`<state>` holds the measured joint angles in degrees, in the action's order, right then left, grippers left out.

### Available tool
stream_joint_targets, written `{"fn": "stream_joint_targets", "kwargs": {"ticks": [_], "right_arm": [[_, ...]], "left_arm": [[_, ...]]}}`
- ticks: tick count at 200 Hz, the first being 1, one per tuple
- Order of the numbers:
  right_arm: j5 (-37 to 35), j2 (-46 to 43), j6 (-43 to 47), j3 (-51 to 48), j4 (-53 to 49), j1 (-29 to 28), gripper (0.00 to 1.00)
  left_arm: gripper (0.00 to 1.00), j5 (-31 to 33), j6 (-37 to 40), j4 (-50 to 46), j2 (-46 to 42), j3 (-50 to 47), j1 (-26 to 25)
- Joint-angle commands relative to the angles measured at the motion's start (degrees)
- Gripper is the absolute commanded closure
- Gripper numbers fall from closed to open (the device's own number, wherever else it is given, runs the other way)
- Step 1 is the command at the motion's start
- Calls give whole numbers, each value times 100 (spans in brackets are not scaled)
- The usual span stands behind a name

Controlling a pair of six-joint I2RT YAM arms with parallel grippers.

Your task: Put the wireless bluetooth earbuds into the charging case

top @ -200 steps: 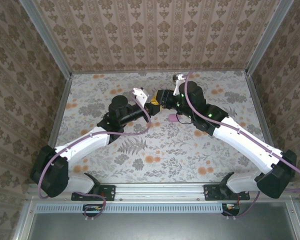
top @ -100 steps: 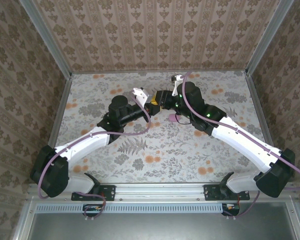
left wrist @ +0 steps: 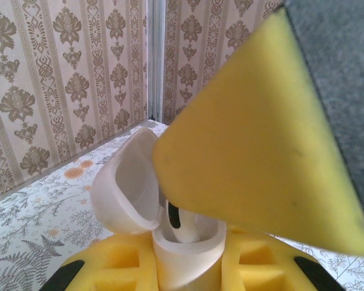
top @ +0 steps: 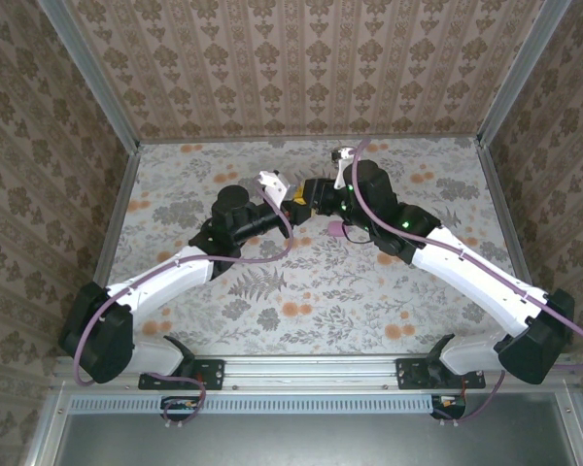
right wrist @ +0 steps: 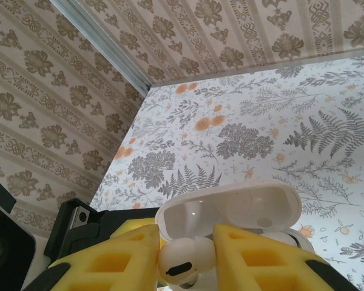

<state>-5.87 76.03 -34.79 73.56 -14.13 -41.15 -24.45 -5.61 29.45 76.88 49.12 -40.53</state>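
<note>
The white charging case [left wrist: 188, 257] stands upright between the yellow pads of my left gripper [left wrist: 188, 270], which is shut on it. Its lid [left wrist: 124, 188] is hinged open. My right gripper [right wrist: 185, 260] is shut on a white earbud [right wrist: 183, 259], pinched between its yellow fingers [right wrist: 115, 260] just above the case's mouth, in front of the open lid [right wrist: 230, 209]. In the left wrist view the earbud's stem [left wrist: 185, 221] reaches down into the case under the right gripper's big yellow finger [left wrist: 255, 151]. In the top view both grippers meet over mid-table, left gripper [top: 291, 204], right gripper [top: 309, 194].
A small pink speck [top: 330, 230] lies on the floral table [top: 272, 311] just below the right gripper. Wallpapered walls and metal corner posts [top: 112, 97] close in the back and sides. Another white rounded piece [right wrist: 285, 236] sits in the case's right side.
The right arm has held nearly still with the earbud. The left arm has held still with the case.
</note>
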Motion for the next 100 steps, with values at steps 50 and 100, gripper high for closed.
{"fn": "stream_joint_targets", "kwargs": {"ticks": [50, 100], "right_arm": [[-134, -97, 179, 156, -364, -23, 68], [-129, -132, 174, 208, -362, -16, 65]], "left_arm": [[89, -68, 41, 150, -103, 41, -50], [89, -78, 91, 72, -103, 80, -51]]}}
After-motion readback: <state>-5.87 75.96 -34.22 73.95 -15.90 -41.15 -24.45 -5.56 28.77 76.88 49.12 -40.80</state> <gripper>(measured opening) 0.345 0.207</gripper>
